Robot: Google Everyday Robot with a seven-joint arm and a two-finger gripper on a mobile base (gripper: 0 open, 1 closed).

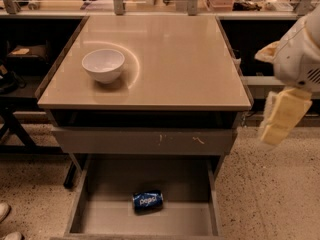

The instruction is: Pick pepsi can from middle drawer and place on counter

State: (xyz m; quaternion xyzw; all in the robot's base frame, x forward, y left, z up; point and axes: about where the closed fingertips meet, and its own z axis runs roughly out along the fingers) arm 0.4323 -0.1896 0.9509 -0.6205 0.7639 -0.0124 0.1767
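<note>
Camera view looks down on a glossy beige table (180, 59), with the drawer (150, 176) below it standing open toward the viewer. The can (148, 201) lies on its side on the drawer's flat floor, near the front and a little left of the middle. Its white lettering faces up, and it touches neither side wall. Above the open drawer is a closed grey drawer front (125, 141) with pale scratch marks, and above that a dark gap under the table's top. A white bowl (103, 65) stands upright on the left part of the table, well apart from the can. The claw (274, 133) hangs at the right edge of the view, beside the table's front right corner but apart from it. It is over the speckled floor (270, 194), pointing down and tilted slightly left, and it is open. The white arm (300, 54) rises above it. A cluttered shelf (150, 6) with metal posts runs behind the table.
</note>
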